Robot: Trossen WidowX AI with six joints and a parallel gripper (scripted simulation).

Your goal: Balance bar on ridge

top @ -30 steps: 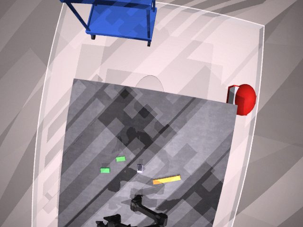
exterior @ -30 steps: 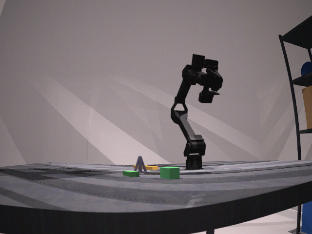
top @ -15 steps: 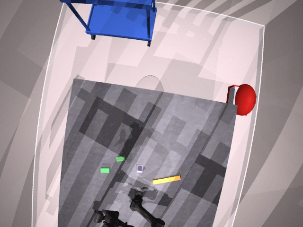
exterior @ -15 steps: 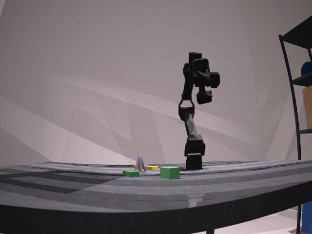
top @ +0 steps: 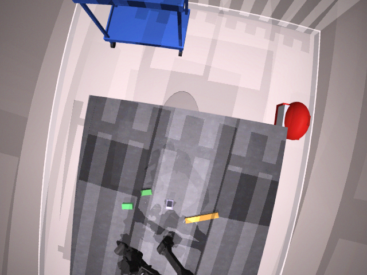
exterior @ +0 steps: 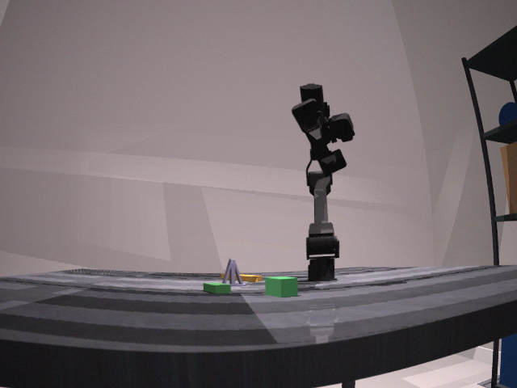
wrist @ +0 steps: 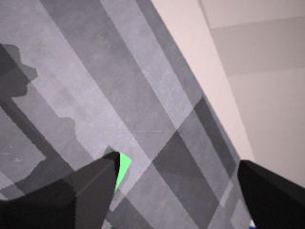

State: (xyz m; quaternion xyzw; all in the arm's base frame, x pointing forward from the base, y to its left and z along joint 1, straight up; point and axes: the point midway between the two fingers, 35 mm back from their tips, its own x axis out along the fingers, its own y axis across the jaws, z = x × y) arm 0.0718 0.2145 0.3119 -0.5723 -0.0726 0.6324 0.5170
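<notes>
The orange-yellow bar (top: pixel 202 217) (exterior: pixel 251 277) lies flat on the table, to the right of the ridge in the top view and behind it in the exterior view. The ridge is a small lavender A-shaped stand (top: pixel 167 204) (exterior: pixel 237 273), upright, with nothing on it. My gripper (exterior: pixel 337 144) (wrist: pixel 179 163) is open, with its fingers wide apart and nothing between them. It is raised high above the table, well away from the bar and the ridge. The wrist view shows neither the bar nor the ridge.
Two green blocks (top: pixel 145 192) (top: pixel 127 206) stand left of the ridge in the top view; part of a green block (wrist: pixel 124 167) shows behind a finger in the wrist view. A blue cart (top: pixel 148 28) and a red object (top: pixel 297 120) are off the table.
</notes>
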